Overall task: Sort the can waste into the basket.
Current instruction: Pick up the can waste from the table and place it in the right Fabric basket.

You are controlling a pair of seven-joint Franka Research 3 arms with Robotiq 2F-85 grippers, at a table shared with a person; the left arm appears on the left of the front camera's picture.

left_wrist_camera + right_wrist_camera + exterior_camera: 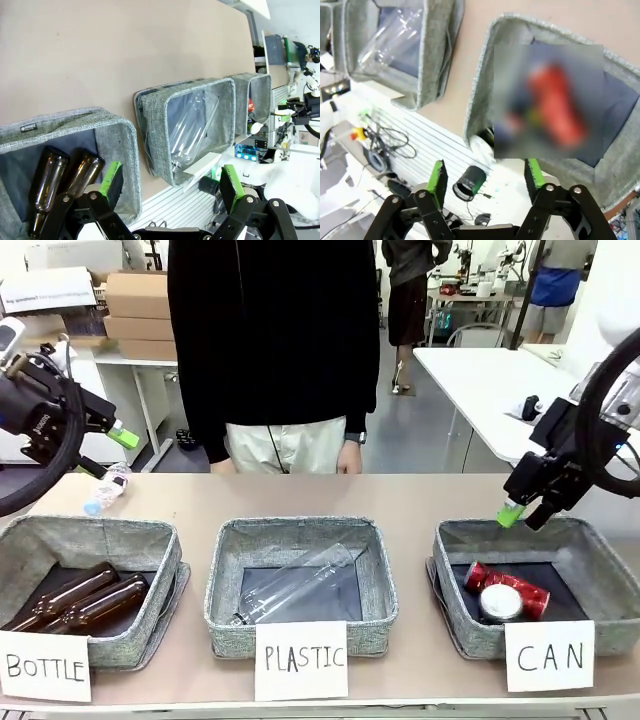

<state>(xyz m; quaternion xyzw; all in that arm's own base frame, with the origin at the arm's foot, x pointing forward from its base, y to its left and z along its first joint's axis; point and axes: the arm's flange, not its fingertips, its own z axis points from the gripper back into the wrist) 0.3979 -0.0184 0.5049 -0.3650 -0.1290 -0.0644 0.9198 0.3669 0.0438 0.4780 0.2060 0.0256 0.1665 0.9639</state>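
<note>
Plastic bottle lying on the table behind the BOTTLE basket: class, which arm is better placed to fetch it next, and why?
Probably left. The left gripper hangs open just above the plastic bottle, while the right gripper is over the CAN basket at the table's opposite end.

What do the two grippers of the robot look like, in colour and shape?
Both the left gripper and the right gripper are black, with two jointed fingers tipped by bright green pads. Thick black cables loop beside each wrist.

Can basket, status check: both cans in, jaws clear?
Right gripper open, empty, above CAN basket. Red can and silver can inside. Left gripper open, empty. Nothing in the way.
</note>
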